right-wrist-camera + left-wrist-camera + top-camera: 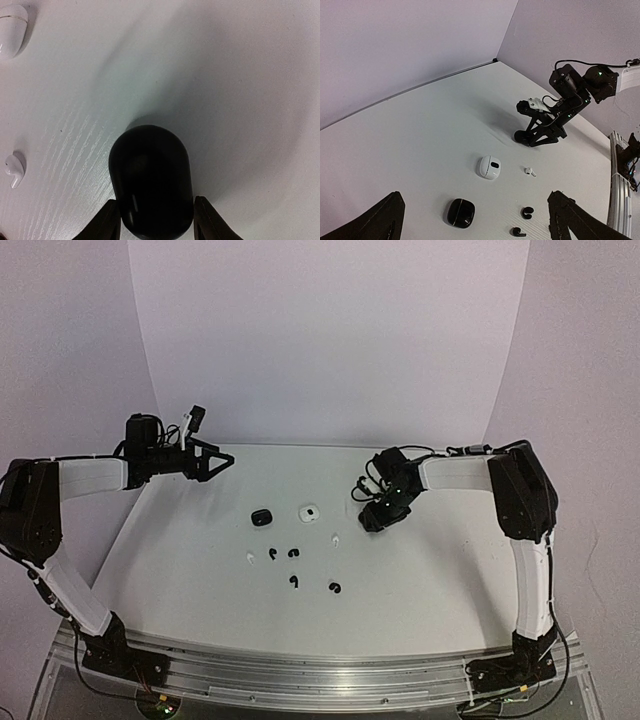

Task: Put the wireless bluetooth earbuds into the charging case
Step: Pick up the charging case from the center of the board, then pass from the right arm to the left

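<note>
A black oval charging case (pixel 152 180) lies on the white table, and my right gripper (pixel 156 212) is closing with a finger on each side of it. From above, the right gripper (pixel 372 523) stands low at the table's right of centre. A white case (pixel 309 512) and a black pebble case (pixel 262 516) lie closed in the middle. Earbuds are scattered in front of them: white ones (pixel 335 538) (pixel 250 558) and black ones (pixel 272 553) (pixel 293 581) (pixel 335 588). My left gripper (pixel 222 462) hangs open above the far left, holding nothing.
In the left wrist view, the white case (pixel 489 167), black pebble case (pixel 460 213), a white bud (pixel 530 171) and two black buds (pixel 527 212) lie below. A metal rail (pixel 320 675) runs along the near table edge. White walls enclose the back and sides.
</note>
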You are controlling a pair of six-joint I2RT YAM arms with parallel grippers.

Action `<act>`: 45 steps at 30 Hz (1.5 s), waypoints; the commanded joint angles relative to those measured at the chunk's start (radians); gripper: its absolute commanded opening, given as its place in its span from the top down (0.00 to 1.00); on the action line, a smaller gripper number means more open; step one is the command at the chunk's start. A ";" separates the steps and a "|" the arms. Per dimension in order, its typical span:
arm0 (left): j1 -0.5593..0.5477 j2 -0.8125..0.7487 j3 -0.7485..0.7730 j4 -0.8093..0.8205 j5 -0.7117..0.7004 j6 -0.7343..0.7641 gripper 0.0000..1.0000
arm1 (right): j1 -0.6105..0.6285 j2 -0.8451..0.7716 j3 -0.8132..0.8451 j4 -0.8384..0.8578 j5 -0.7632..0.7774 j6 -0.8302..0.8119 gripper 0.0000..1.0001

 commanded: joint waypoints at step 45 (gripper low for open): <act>-0.225 -0.048 0.400 -0.301 0.308 -0.192 0.28 | 0.525 -0.255 0.106 0.822 0.560 -0.693 0.90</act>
